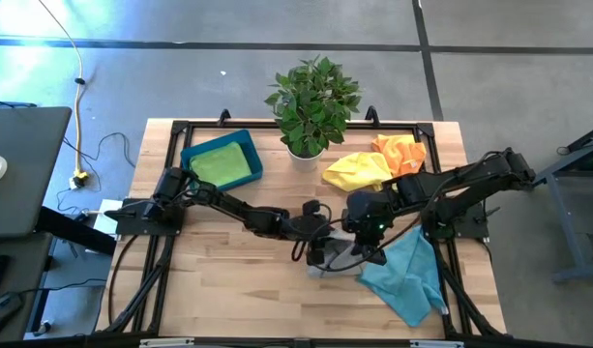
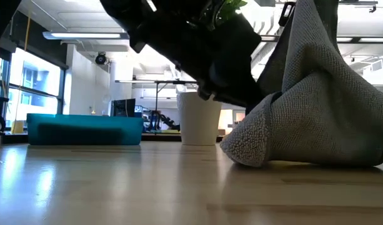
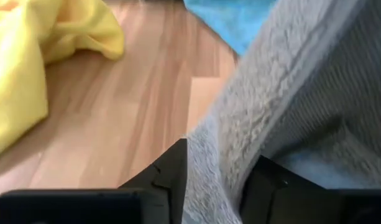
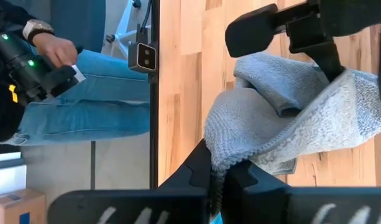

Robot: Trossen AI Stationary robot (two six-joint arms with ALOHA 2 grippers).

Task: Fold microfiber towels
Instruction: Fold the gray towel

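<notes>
I can read no brand, label or writing anywhere in my views.

From above, both arms meet just below the centre of the wooden worktop (image 1: 228, 280). My left hand (image 1: 320, 253) reaches in from nine o'clock and my right hand (image 1: 366, 253) from three o'clock, both on the grey towel (image 1: 337, 259), which sits bunched at about six o'clock from the plant (image 1: 312, 101). The left wrist view shows grey cloth running between the two dark fingers (image 3: 165, 180), so that hand is closing on the grey towel. The right wrist view shows its fingers pinched together on a grey edge: clenched on the same towel. In the low view the grey towel (image 2: 316, 119) is pulled up into a peak, its lower fold resting on the wood.

The teal towel (image 1: 407, 275) lies crumpled at four o'clock, reaching close to the worktop's front right edge. The yellow towel (image 1: 357, 171) and orange towel (image 1: 400, 152) lie at two o'clock, touching each other. A green towel (image 1: 222, 164) lies in the blue tray (image 1: 192, 155) at ten o'clock.

Bare wood lies open across the front left, from seven to eight o'clock. A black frame borders the worktop.

Beyond it is grey floor with a yellow cable (image 1: 78, 87). The right wrist view shows a seated person in jeans (image 4: 84, 93) past the edge.
</notes>
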